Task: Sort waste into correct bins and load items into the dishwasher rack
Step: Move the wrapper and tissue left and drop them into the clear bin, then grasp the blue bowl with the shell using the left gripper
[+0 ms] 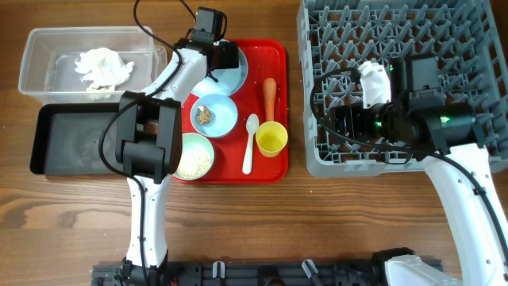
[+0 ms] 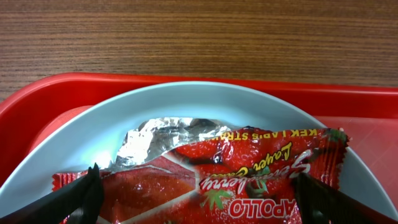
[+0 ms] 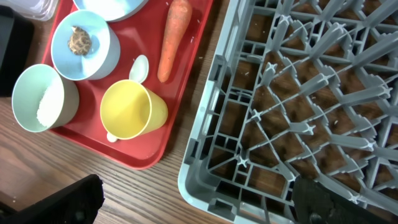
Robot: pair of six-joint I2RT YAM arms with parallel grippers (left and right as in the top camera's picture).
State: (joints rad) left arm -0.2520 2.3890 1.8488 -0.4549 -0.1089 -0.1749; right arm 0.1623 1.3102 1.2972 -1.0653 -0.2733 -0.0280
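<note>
Over the far end of the red tray (image 1: pixel 274 163), the left pincer (image 2: pixel 196 175) hangs spread open, one finger at each side of the red-and-white crinkled wrapper (image 2: pixel 249 168). The wrapper lies on the pale blue round plate (image 2: pixel 186 106), its torn foil end turned up. On the same tray sit the small pale blue bowl (image 1: pixel 226 119) with the small brownish food lump (image 1: pixel 204 115) inside, the pale green bowl (image 3: pixel 25 84) holding the loose white rice grains (image 3: pixel 46 106), the white plastic spoon (image 1: pixel 249 143), the small yellow cup (image 1: pixel 271 139) and the orange carrot piece (image 1: pixel 270 95).

Left of the tray, the clear rectangular plastic tub (image 1: pixel 48 48) holds the crumpled white tissue (image 1: pixel 101 67). Just in front of it lies the shallow black rectangular tray (image 1: pixel 79 143).

At the right, on the wooden surface (image 1: pixel 317 230), stands the large grey dishwasher rack (image 1: pixel 333 163). The right pincer (image 3: pixel 199 186) hovers above its near left corner, fingers wide apart and holding nothing.
</note>
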